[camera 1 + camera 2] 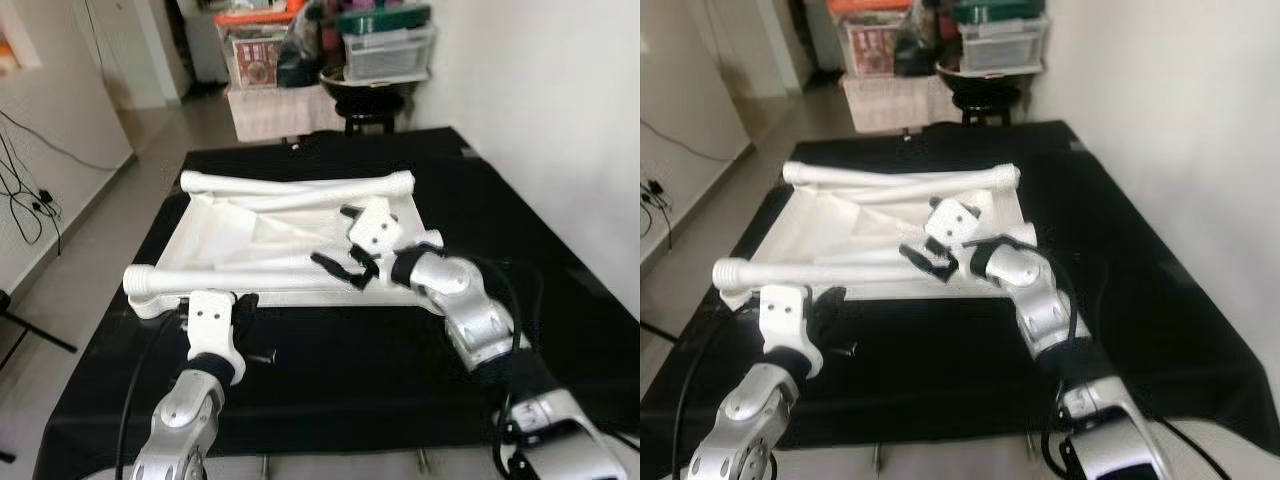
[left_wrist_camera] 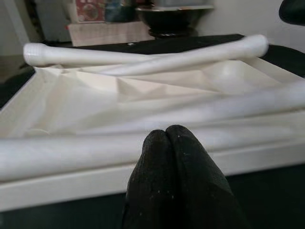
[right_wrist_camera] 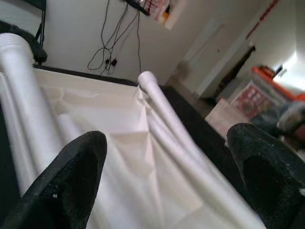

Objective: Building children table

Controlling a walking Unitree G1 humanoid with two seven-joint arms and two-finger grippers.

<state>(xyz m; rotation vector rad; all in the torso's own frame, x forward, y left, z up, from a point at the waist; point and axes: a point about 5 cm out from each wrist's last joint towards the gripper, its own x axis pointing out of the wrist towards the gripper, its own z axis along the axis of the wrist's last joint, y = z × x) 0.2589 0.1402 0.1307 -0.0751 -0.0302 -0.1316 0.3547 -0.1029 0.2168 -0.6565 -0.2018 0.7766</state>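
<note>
Right gripper [image 1: 345, 268] (released) should settle squarely over the near leg [image 1: 240, 277] before clenching; left gripper [image 1: 243, 310] is clenched, empty.

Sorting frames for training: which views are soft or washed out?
Left wrist view: shut black left claw blurred up close, white plastic table top overexposed. Right wrist view: open right claw out of focus. Eye views: slightly hazy.
</note>
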